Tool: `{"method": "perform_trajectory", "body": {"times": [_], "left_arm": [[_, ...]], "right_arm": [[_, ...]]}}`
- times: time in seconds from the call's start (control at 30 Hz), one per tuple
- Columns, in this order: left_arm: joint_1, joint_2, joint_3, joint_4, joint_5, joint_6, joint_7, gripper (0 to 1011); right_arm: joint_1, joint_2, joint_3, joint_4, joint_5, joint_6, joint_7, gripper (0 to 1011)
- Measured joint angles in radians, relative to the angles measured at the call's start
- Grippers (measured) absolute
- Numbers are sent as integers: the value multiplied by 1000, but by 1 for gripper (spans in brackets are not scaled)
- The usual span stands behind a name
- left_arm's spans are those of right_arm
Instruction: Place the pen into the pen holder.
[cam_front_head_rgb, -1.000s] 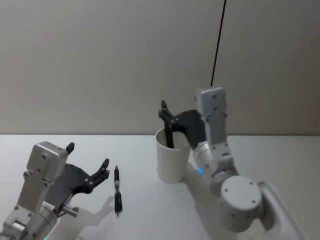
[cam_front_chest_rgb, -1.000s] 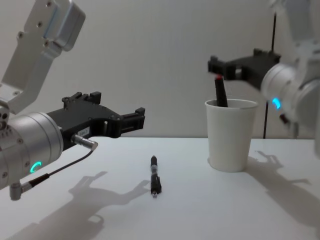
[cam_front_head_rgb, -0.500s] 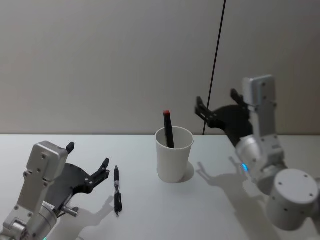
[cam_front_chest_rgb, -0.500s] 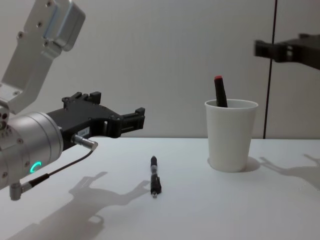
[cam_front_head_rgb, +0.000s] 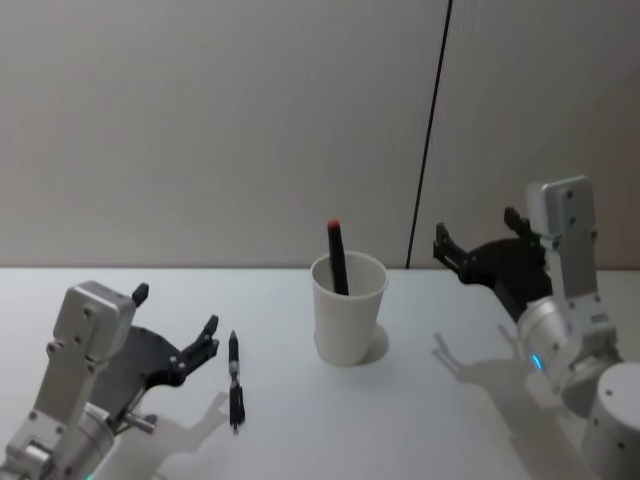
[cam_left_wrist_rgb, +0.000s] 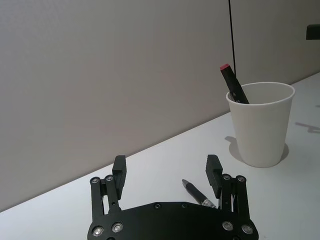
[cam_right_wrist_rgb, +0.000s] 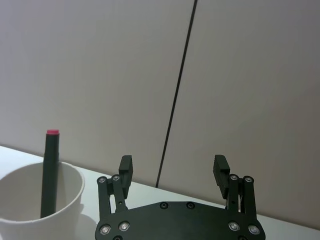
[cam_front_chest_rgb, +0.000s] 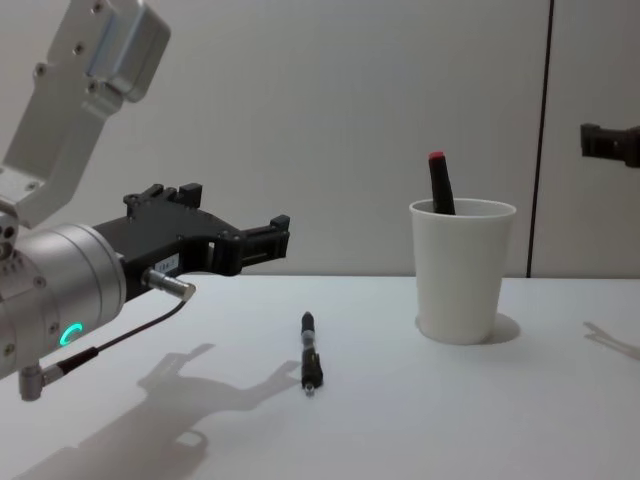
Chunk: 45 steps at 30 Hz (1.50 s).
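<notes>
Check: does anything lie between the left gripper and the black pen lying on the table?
Nothing visible does. The left gripper hovers open just beside the pen, with bare table between them.

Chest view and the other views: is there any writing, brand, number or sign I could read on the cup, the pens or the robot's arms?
No text reads clearly anywhere.
On the plain white paper cup: nothing printed.
On the red-tipped dark pen standing in it and the black pen lying on the table: no legible marking.
On the left gripper: a small pale label on its black body, too small to read.
</notes>
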<state>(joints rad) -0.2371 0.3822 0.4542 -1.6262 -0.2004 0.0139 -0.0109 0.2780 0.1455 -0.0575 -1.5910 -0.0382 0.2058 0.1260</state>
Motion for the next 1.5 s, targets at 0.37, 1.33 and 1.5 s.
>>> {"method": "perform_trajectory", "body": {"times": [0.37, 1.33, 1.5], "left_arm": [[0, 0, 0, 0, 0, 0, 0, 1002], [0, 0, 0, 0, 0, 0, 0, 1002], [0, 0, 0, 0, 0, 0, 0, 1002]], "right_arm": [[-75, 50, -44, -45, 84, -45, -15, 1001], [-292, 191, -169, -175, 325, -171, -59, 1001], [-292, 192, -169, -176, 326, -172, -60, 1001]]}}
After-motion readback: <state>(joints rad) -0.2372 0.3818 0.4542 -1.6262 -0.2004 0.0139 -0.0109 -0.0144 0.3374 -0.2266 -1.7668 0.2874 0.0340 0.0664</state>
